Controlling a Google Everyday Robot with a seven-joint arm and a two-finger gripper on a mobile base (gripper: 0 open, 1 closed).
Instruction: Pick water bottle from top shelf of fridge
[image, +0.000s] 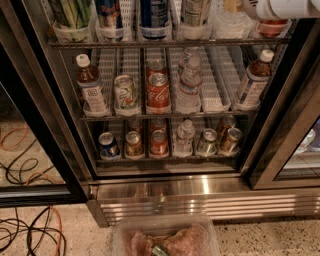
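Clear ribbed plastic water bottle (227, 26) on black-framed fridge's (200, 192) wire top shelf (165, 44)
red container (272, 27) close on its right; white gripper (244, 6) just above, at upper edge; its grip cannot be told

A red Coca-Cola can (158, 93) on the middle rack (165, 116), cables (50, 227) on the speckled floor (280, 235)
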